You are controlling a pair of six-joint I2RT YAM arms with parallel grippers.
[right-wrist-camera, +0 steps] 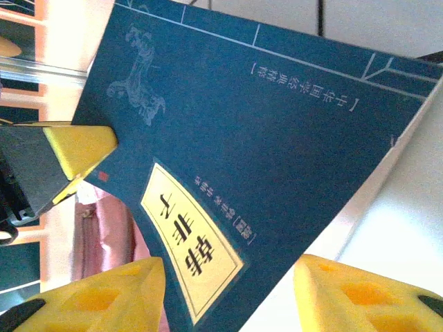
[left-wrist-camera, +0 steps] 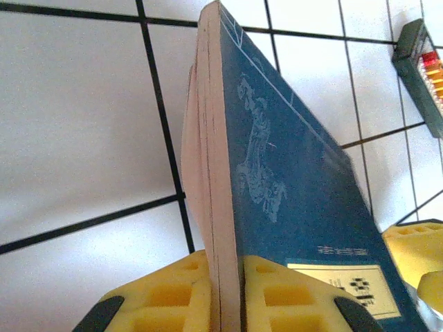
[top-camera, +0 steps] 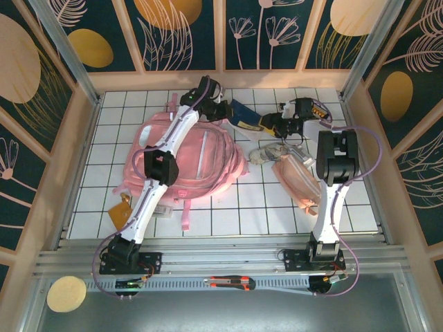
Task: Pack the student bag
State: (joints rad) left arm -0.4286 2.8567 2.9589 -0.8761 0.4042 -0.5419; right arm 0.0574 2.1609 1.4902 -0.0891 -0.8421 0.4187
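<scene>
The student bag (top-camera: 201,162) lies flat, pink, at the left-centre of the tiled table; a strip of it (right-wrist-camera: 104,235) shows beneath the book. Beyond its far edge my left gripper (top-camera: 225,109) is shut on a page edge of a dark blue book (top-camera: 243,115). Both yellow fingers (left-wrist-camera: 166,297) press the book (left-wrist-camera: 291,180), which stands tilted above the tiles. My right gripper (top-camera: 273,124) is open at the book's other end. The labelled corner of the book (right-wrist-camera: 249,138) sits between its spread fingers (right-wrist-camera: 360,290), and the left gripper's finger (right-wrist-camera: 76,149) clamps the far edge.
A slim pale-pink pouch (top-camera: 297,181) lies right of the bag, under the right arm, with clear plastic items (top-camera: 266,152) beside it. A dark bead frame (left-wrist-camera: 422,69) rests at the back right. An orange-brown object (top-camera: 121,207) sits at the bag's near-left corner. A utility knife (top-camera: 232,282) lies on the front rail.
</scene>
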